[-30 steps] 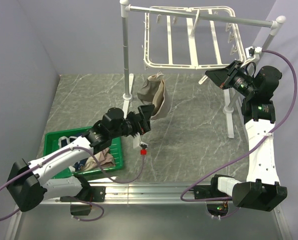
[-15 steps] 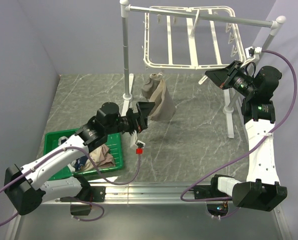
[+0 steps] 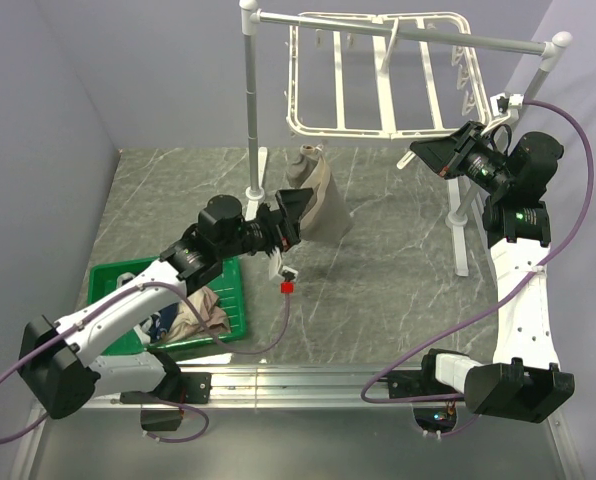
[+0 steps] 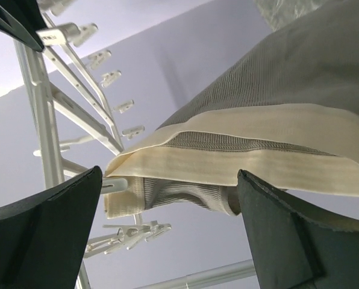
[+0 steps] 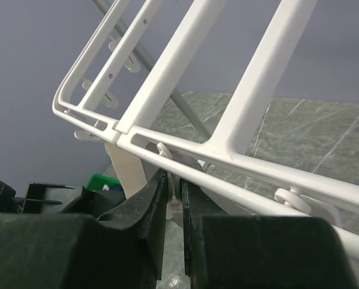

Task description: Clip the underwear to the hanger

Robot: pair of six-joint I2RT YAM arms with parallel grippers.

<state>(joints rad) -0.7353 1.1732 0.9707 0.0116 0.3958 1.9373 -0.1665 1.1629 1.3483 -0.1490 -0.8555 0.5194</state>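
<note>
Since the earlier frame the left arm has swung its left gripper (image 3: 296,210) up and closer to the hanging cloth, and the underwear (image 3: 323,200) has fanned out to the right; the right arm has not shifted. The underwear hangs below the near-left corner of the hanger (image 3: 368,132), apparently from a clip there, though that grip is hidden. In the left wrist view the fingers (image 4: 53,229) stand wide apart with the beige waistband (image 4: 240,156) lying between them, held by neither. The right gripper (image 5: 174,179) is nearly closed, seemingly pinching a thin white clip (image 5: 174,201) at the frame's near-right corner.

The likely trouble: the garment seems to hang by one point only; a snag of waistband on a finger as the left arm moves could tug it free. If the right gripper lets go, the frame could swing and shift the clips.

Counted: one underwear, one hanger, one pole rack (image 3: 250,110), one green basket (image 3: 113,272) with at least two more garments; two arms, two grippers.
</note>
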